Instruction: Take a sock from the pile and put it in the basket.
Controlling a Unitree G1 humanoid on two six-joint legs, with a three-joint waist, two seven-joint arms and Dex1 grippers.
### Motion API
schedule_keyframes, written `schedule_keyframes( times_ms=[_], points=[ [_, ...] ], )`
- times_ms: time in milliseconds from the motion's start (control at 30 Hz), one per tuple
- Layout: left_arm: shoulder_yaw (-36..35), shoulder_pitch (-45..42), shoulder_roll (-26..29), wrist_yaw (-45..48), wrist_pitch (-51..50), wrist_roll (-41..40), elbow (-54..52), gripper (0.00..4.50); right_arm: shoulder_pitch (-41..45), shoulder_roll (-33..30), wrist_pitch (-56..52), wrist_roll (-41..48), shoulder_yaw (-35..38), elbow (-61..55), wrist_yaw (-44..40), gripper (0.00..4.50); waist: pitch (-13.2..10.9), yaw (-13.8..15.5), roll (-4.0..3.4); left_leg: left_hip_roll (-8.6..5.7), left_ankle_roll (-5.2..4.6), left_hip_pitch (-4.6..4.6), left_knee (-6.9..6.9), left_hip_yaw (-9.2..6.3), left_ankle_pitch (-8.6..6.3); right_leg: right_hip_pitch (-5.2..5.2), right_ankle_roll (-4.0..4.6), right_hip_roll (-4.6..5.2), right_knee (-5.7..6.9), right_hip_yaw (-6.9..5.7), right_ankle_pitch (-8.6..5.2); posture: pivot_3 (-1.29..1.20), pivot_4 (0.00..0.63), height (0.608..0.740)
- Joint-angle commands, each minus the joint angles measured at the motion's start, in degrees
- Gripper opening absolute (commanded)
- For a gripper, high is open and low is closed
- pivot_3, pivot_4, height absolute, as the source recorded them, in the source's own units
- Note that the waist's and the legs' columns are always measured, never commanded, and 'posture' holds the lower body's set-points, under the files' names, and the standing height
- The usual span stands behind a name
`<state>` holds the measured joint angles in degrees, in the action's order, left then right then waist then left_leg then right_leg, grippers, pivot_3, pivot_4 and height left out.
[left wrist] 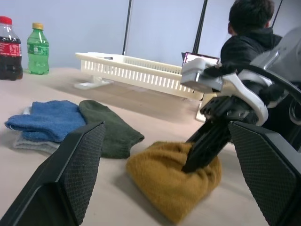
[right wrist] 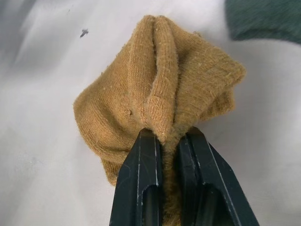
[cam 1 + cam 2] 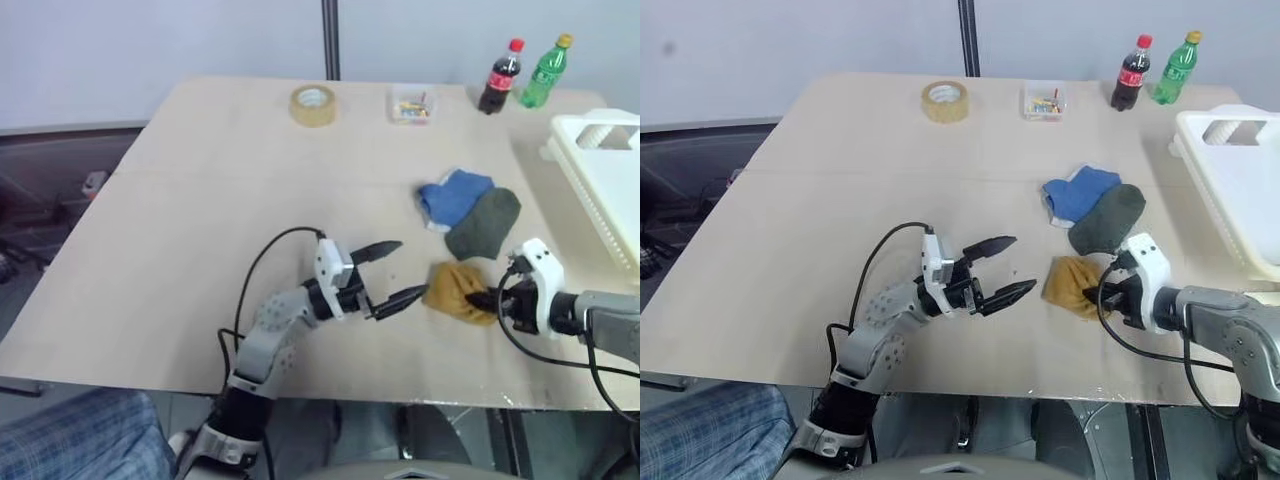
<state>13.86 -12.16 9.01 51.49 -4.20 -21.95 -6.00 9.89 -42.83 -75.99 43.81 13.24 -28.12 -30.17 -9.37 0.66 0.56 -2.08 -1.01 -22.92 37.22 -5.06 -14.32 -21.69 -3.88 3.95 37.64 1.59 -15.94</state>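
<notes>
**A:** Item one, the socks. Where do they lie, reckoned from the mustard sock?

**B:** Mustard-yellow sock (image 3: 458, 290): bunched on the wooden table (image 3: 200, 220), near its front edge. The right gripper (image 2: 165, 141) is clamped on a fold of it, black fingers (image 2: 141, 179) pressed together with the knit squeezed between them. Dark green sock (image 3: 484, 222): just beyond the mustard one, lying flat, apart from it. Blue sock (image 3: 455, 195): beyond that again, overlapping the green one's far edge, with a strip of grey fabric (image 1: 28, 143) showing beneath it.

**A:** Item two, the basket?

**B:** White slotted basket (image 3: 600, 170): on the same table, well off to the right of the mustard sock and farther back, past the green sock. No sock is seen in it; its rim, ribbed side and part of its floor show.

**A:** Item three, the other arm?

**B:** Left gripper (image 3: 388, 272): just to the left of the mustard sock, pointing toward it, jaws spread wide, holding nothing. The nearer fingertip (image 3: 410, 295) stands close to the sock's edge, though I cannot tell whether it touches.

**A:** Sundries?

**B:** Far back from the mustard sock: a roll of brown tape (image 3: 313, 104), a small clear box of coloured bits (image 3: 412, 104), a cola bottle (image 3: 500, 77), a green soda bottle (image 3: 545, 72). A person in a dark top (image 1: 249, 42) sits beyond the basket.
</notes>
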Motion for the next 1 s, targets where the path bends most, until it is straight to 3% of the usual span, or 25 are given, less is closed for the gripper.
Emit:
schedule_keyframes(
  times_ms=[33,433,767,1000],
  points=[
    [0.9,0.4,-0.6,-0.1,2.4,0.8,-0.2,4.5,3.0,-2.3,0.5,1.4,2.1,0.1,-1.7,0.01,0.0,0.0,-0.02,0.0,0.0,0.0,0.0,0.0,0.0,0.0,0.0,-0.01,0.01,0.0,0.0,0.0,0.15,0.738],
    [2.1,-0.5,-0.7,1.0,5.6,3.1,2.4,4.5,13.9,-15.3,2.7,0.5,7.8,10.9,-6.9,0.01,-0.1,0.1,-0.11,0.0,0.0,-0.02,0.05,-0.01,0.0,0.0,0.0,-0.02,0.02,-0.02,0.0,0.0,0.15,0.738],
    [3.3,-2.3,-2.5,1.4,7.9,2.9,3.8,4.5,23.5,-25.3,14.4,-10.7,6.9,37.3,-8.9,0.01,-0.2,0.1,-0.25,0.0,0.0,-0.02,0.05,0.07,0.0,0.0,0.0,0.01,0.02,0.01,0.0,0.0,0.15,0.738],
    [3.3,-6.8,-7.4,-0.7,11.2,3.7,7.6,4.5,32.1,-25.5,23.0,-19.8,4.6,58.5,-5.3,0.01,-0.3,0.0,-0.39,0.0,0.0,-0.02,0.06,0.15,0.0,-0.01,0.0,0.0,0.03,0.07,0.0,0.0,0.15,0.738]
  ],
)
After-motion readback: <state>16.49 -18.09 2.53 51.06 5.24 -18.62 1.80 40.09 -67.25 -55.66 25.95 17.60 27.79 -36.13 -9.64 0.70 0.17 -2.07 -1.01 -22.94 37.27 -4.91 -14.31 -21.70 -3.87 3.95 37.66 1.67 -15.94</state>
